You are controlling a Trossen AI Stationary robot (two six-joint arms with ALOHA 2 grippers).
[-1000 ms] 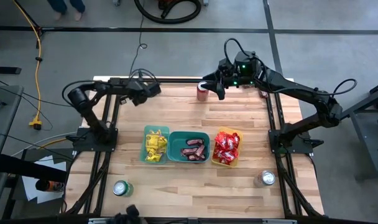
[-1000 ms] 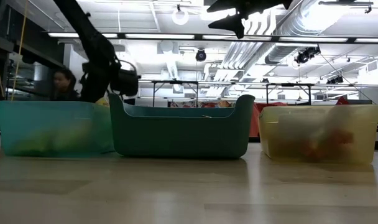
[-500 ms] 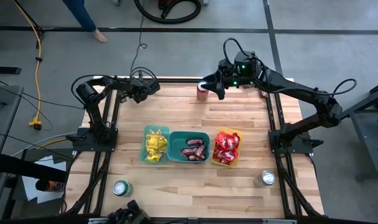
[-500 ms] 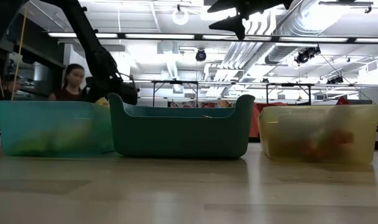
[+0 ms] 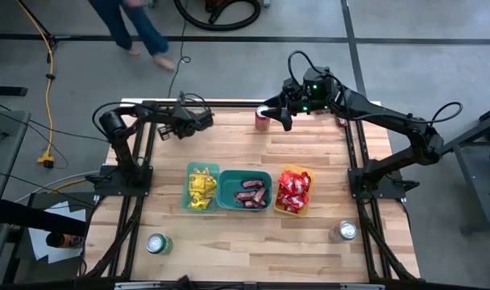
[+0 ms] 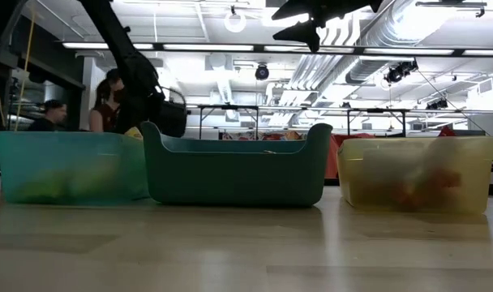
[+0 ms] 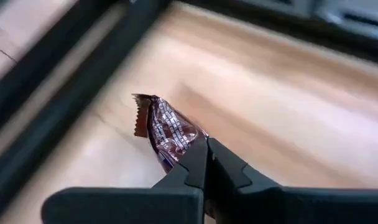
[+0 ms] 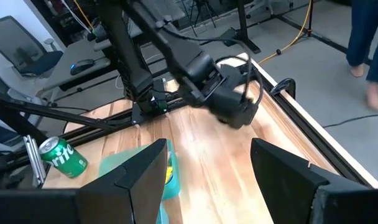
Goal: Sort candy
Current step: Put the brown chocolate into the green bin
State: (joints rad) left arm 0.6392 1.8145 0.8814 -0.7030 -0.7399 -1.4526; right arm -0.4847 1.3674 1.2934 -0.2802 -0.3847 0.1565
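My left gripper (image 5: pixel 203 121) hovers over the table's far left part, shut on a dark brown candy bar (image 7: pixel 167 130). The low view shows it (image 6: pixel 161 113) behind the bins. Sorted candy lies in three bins at mid-table: yellow packets in the pale green bin (image 5: pixel 201 187), brown bars in the teal bin (image 5: pixel 245 192), red packets in the yellow bin (image 5: pixel 294 192). My right gripper (image 5: pixel 273 113) hangs high over the far edge, open and empty (image 8: pixel 207 168). My left gripper pinches the brown bar by its near end (image 7: pixel 184 154) between its two shut fingertips. The fingers slant down toward the table. The rest of the bar sticks out past the tips, its crimped end (image 7: pixel 139 109) farthest out, and seems to be clear of the wood.
A red can (image 5: pixel 262 119) stands at the far edge under my right gripper, with another can (image 5: pixel 342 121) at the far right. A green can (image 5: pixel 156 243) and a silver can (image 5: pixel 346 231) stand near the front corners. A person (image 5: pixel 140 28) walks beyond the table.
My left gripper has gone down and a little toward the table's right, staying shut on the brown bar. A person has walked along behind the table's far edge.
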